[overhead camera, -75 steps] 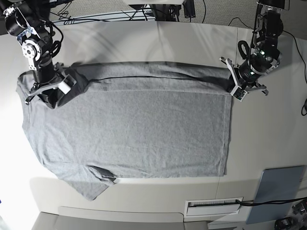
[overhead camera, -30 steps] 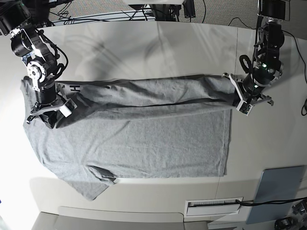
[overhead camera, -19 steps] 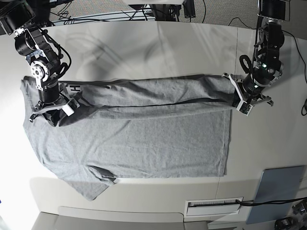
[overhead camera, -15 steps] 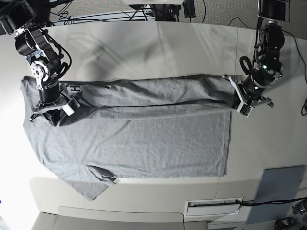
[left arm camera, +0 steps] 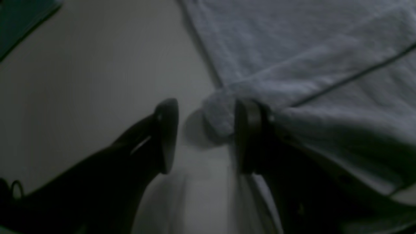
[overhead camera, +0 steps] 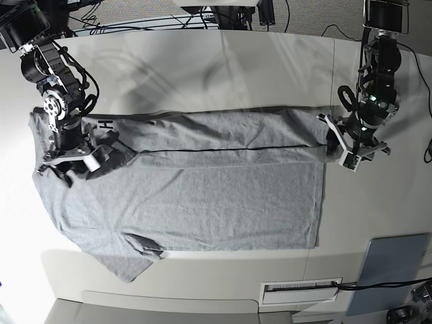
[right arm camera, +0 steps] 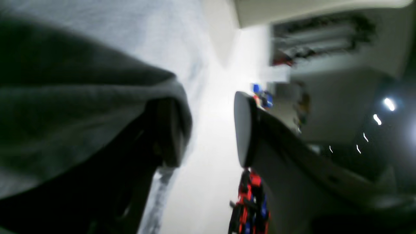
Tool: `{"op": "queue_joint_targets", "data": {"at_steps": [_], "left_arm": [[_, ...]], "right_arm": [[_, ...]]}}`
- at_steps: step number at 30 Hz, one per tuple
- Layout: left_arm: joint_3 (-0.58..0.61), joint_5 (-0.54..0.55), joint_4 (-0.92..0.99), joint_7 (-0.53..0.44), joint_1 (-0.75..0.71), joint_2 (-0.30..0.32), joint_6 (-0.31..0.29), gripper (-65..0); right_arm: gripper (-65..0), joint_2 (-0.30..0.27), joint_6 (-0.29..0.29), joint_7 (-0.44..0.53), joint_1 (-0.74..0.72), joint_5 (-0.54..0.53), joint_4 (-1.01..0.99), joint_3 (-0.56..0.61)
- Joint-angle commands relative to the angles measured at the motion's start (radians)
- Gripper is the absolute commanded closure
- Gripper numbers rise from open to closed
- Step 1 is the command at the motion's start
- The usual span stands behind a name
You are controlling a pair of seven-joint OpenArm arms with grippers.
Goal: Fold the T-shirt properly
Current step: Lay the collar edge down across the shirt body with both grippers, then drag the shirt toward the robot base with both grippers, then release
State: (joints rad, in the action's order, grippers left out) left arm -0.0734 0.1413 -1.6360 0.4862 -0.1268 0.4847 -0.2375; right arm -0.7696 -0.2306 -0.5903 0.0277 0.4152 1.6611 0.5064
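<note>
I see the T-shirt (overhead camera: 189,189) flat on the worktop (overhead camera: 202,61), top strip folded over. Left claw (left arm camera: 203,136) and right claw (right arm camera: 208,130) both spread, holding nothing.

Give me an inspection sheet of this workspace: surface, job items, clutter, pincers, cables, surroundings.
Surface: pale table, bare around the cloth.
Job items: grey T-shirt lies flat, far edge folded over as a long band; a black letter shows near its left end.
Clutter: grey-blue panel at the near right corner; white labelled strip at the near edge.
Pincers: left pincer open, bunched shirt corner between its jaws; right pincer open, cloth draped over one jaw.
Cables: black cables behind the table.
Surroundings: dark equipment beyond the far edge.
</note>
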Motion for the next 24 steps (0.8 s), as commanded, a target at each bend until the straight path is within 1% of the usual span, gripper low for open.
{"op": "queue_joint_targets", "data": {"at_steps": [1, 4, 7, 11, 15, 16, 17, 18, 19, 20, 21, 22, 23, 24], "left_arm": [[-0.007, 0.002, -0.015, -0.021, 0.013, 0.014, 0.009, -29.2], [-0.007, 0.002, -0.015, -0.006, 0.013, 0.015, 0.009, -29.2], [-0.007, 0.002, -0.015, -0.006, 0.013, 0.014, 0.009, -29.2], [-0.007, 0.002, -0.015, -0.003, 0.013, 0.014, 0.009, -29.2], [-0.007, 0.003, -0.015, -0.003, 0.013, 0.014, 0.008, -29.2], [-0.007, 0.007, -0.015, 0.001, 0.013, 0.014, 0.008, -29.1], [-0.007, 0.022, -0.015, 0.011, 0.013, 0.014, 0.008, -28.3], [-0.007, 0.038, -0.015, 0.02, 0.012, 0.014, 0.008, -25.8], [-0.007, 0.054, -0.015, 0.023, 0.01, 0.014, 0.008, -21.6], [-0.008, 0.069, -0.015, 0.023, 0.007, 0.014, 0.005, -15.4], [-0.008, 0.081, -0.016, 0.023, 0.005, 0.014, 0.005, -7.7], [-0.008, 0.092, -0.016, 0.026, 0.002, 0.013, 0.005, 0.0], [-0.008, 0.106, -0.016, 0.031, -0.002, 0.014, 0.007, 0.0], [-0.007, 0.111, -0.016, 0.031, -0.007, 0.013, 0.011, 0.0]], "right_arm": [[-25.2, -0.02, -0.033, 0.004, -0.018, 0.014, 0.011, -0.023], [-25.2, -0.02, -0.034, -0.018, -0.017, -0.002, 0.011, -0.059], [-25.2, -0.02, -0.024, -0.024, -0.017, -0.067, 0.011, -0.095], [-25.2, -0.02, 0.025, -0.024, -0.016, -0.126, 0.011, -0.103], [-25.2, -0.02, 0.025, -0.024, -0.016, -0.146, 0.011, -0.103], [-25.2, -0.019, 0.016, -0.023, -0.016, -0.146, 0.011, -0.103], [-25.2, -0.018, -0.013, -0.023, -0.014, -0.146, 0.012, -0.103], [-25.1, -0.014, -0.069, -0.023, -0.008, -0.145, 0.014, -0.103], [-25.1, -0.006, -0.143, -0.026, -0.002, -0.145, 0.014, -0.103], [-24.0, 0.002, -0.221, -0.031, 0.006, -0.145, 0.014, -0.103], [-20.3, 0.011, -0.282, -0.033, 0.016, -0.145, 0.014, -0.103], [-13.7, 0.019, -0.322, -0.043, 0.029, -0.145, 0.014, -0.103], [-6.3, 0.031, -0.338, -0.056, 0.042, -0.145, 0.014, -0.103], [0.0, 0.044, -0.339, -0.072, 0.058, -0.145, 0.013, -0.105]]}}
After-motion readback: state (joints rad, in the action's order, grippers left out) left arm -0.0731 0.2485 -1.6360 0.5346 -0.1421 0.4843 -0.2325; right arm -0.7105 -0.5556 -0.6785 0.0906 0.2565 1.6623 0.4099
